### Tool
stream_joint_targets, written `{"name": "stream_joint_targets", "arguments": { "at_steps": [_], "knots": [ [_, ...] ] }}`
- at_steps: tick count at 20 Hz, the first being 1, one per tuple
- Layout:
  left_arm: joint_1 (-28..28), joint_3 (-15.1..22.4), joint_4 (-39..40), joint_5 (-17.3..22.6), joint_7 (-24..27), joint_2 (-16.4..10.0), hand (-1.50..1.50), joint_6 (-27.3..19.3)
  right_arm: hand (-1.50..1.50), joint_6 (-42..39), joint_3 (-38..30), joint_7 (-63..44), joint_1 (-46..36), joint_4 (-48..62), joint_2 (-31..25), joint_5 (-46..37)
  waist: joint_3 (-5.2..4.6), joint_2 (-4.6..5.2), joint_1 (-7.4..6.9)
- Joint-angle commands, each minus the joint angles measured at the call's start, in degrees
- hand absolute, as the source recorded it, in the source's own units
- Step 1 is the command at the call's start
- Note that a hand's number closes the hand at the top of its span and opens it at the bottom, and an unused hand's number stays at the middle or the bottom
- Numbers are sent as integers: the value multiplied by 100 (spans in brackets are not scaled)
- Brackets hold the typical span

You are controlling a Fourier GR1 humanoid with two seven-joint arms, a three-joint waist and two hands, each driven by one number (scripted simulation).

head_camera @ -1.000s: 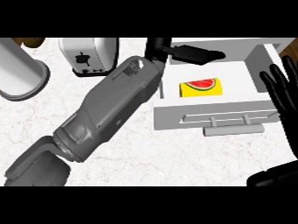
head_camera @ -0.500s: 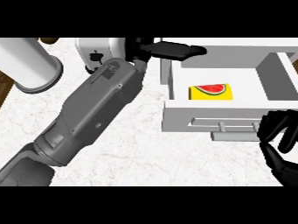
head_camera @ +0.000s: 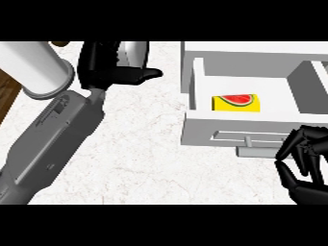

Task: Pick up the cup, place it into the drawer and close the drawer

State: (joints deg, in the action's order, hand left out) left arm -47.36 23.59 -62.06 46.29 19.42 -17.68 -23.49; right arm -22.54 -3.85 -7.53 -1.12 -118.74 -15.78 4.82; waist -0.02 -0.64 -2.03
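Clearly the left hand (head_camera: 101,72) is nearer: the cup (head_camera: 133,52) sits at the far side of the surface (head_camera: 145,158), just right of its fingers (head_camera: 95,50) — these lie straight along the cup's side, thumb spread below, not yet curled round it. The open drawer (head_camera: 216,132) lies well to the right — by its front the right hand (head_camera: 312,166) hangs, fingers curled on nothing.

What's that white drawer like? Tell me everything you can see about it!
The drawer is a white box, standing open at the right of the marbled counter. It has plain smooth walls and a front panel with a bar handle. Inside lies one yellow block with a watermelon slice pictured on top, near the front wall. The right hand, fingers curled, is just by the front panel; I cannot tell if it touches.
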Motion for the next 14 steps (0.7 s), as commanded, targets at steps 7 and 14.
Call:
{"name": "stream_joint_targets", "arguments": {
  "at_steps": [7,14],
  "knots": [
    [2274,-307,-2060,172,-119,-945,-150,427,150,182,819,524,-169,549,-76,-1908,0,45,28],
    [2926,-763,-2450,328,-98,-1493,-150,946,150,787,1643,1431,-331,1648,-405,-3969,5,61,-3]
  ]
}}
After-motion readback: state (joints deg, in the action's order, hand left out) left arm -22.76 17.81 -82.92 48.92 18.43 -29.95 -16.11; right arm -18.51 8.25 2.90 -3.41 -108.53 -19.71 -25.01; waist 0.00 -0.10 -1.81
